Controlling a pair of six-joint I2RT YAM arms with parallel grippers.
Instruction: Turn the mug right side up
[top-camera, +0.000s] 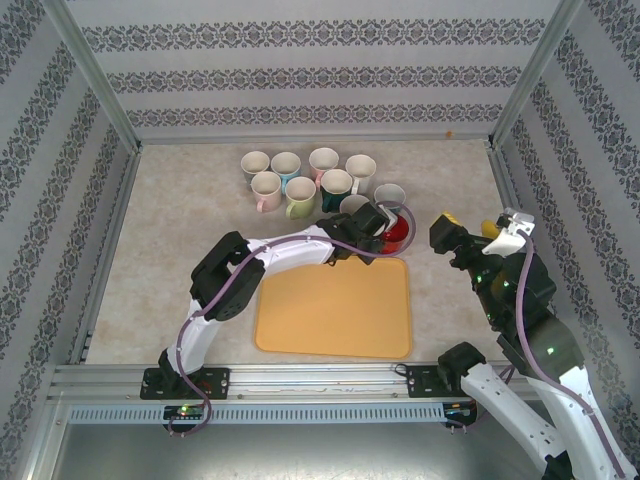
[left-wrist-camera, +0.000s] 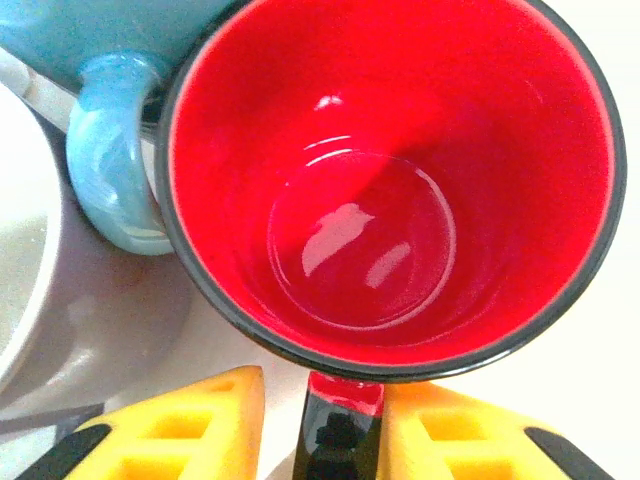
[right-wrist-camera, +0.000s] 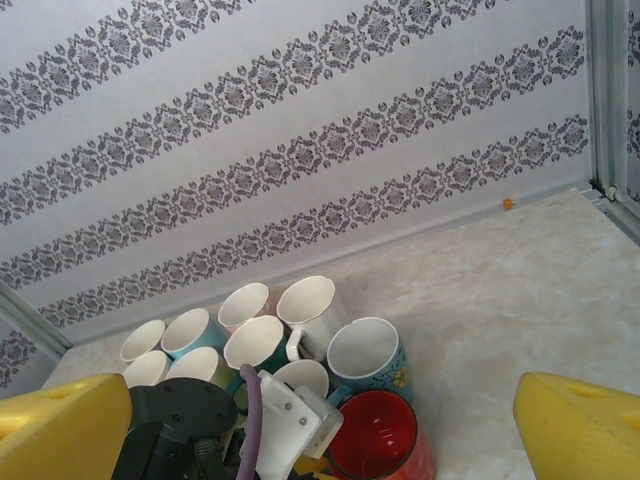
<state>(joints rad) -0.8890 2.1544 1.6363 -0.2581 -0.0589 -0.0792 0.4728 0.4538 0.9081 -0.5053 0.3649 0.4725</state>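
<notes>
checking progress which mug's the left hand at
The red mug at the cluster's near right end: its handle sits between the fingers of the left hand. No other mug is red.

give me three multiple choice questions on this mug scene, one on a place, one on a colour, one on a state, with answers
1. Where does the red mug stand?
A: in the mat's middle
B: just past the far right corner of the orange mat
C: against the left wall

2. What colour is the neighbouring mug's handle in the left wrist view?
A: light blue
B: green
C: black

3. How does the red mug sit?
A: upside down
B: on its side
C: upright, mouth up

Answers:
1. B, the top view shows it off that corner.
2. A, the handle is pale blue.
3. C, its red inside faces the wrist camera.
</notes>
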